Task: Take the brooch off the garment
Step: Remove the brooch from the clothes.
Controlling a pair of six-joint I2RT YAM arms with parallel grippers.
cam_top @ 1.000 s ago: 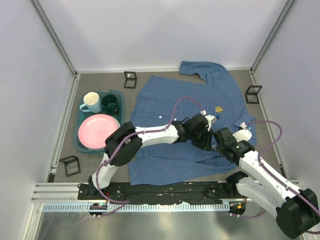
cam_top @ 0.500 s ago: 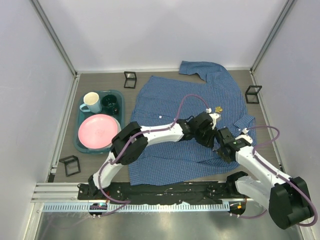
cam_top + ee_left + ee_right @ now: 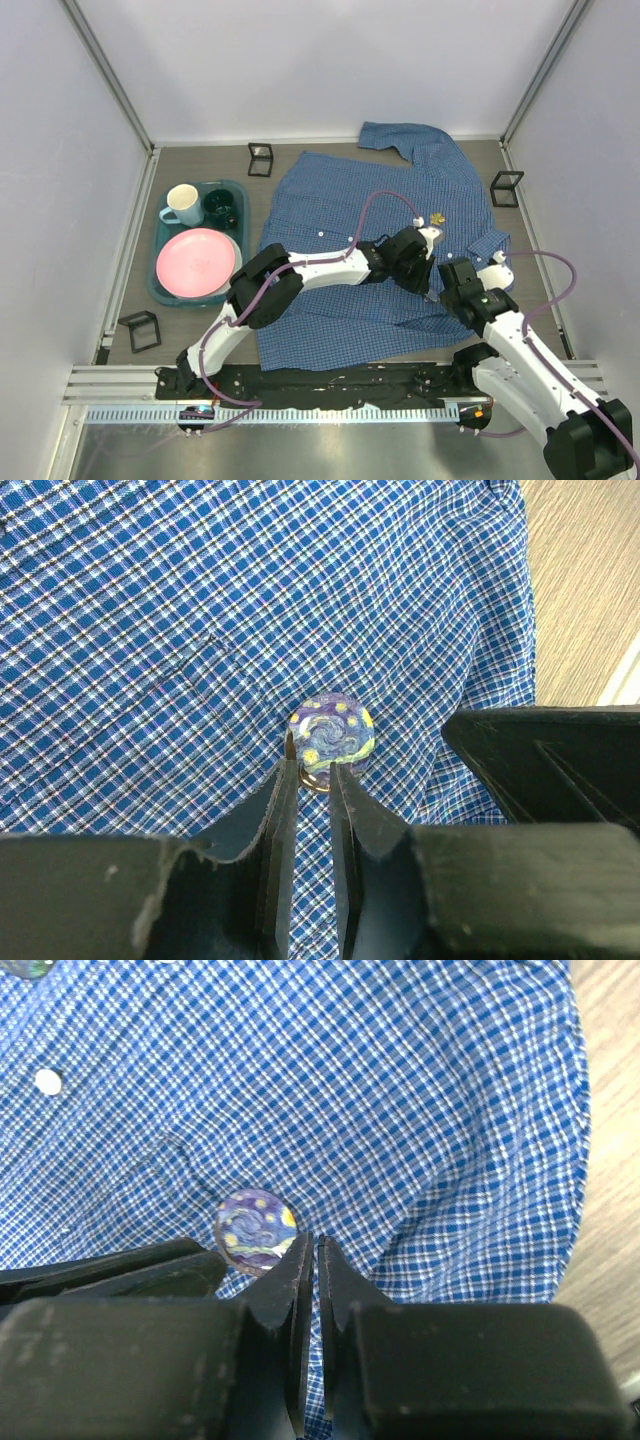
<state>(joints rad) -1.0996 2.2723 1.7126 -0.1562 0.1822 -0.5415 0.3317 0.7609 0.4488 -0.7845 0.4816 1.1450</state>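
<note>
1. Over on the right half of the shirt (image 3: 330,200), which lies spread flat on the tabletop (image 3: 200,165), both arms meet above the brooch (image 3: 332,738). It is a round blue-and-yellow badge, pinned just beside the chest pocket.
2. Over the last second the left arm has slid a little farther and to the right. The brooch still shows in the overhead view, as a small bluish disc between the tips of the two grippers.
3. The left fingers (image 3: 272,820) have been narrowing and now stand close together with a slim gap. Their tips straddle the brooch's near rim, but whether they already bite that rim cannot be told.
4. The right wrist has edged slightly nearer and to the right, and the right fingers (image 3: 288,1290) have come together. They are all but pressed shut, with only a thin slit between them, and the tips rest on the cloth just right of the brooch. Whether a fold of cloth is caught in the slit cannot be told.
5. These shifts suggest the approach is finished and the grasp is being set, probably with one arm taking the badge while the other steadies the cloth.
6. The brooch still sits flat on the shirt, so the removal itself is not yet done.
7. The likely risks are the fingers slipping off the thin rim, or the cloth rising with the pin.
</note>
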